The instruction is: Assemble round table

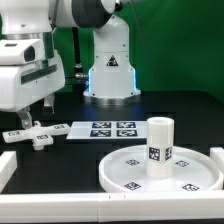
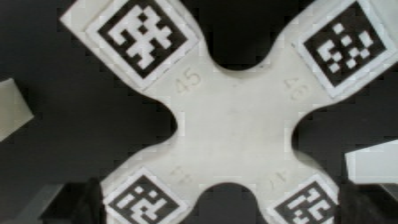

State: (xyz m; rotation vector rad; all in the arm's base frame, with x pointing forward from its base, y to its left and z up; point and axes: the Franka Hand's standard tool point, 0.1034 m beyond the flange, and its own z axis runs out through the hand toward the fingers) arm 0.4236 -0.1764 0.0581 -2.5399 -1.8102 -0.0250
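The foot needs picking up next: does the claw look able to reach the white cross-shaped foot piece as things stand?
Probably yes. The open claw hangs right above the white plastic cross-shaped foot piece, which lies flat with nothing on top of it or over it.

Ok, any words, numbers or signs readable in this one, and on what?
No words can be read, but some numbers can.
A triangular sign on the robot base: symbol too small to read.
The square tags on foot piece, leg, disc and marker board: coded patterns, no text.
Some faint marks near the foot piece's middle: raised numbers, 45 and 46 among them.
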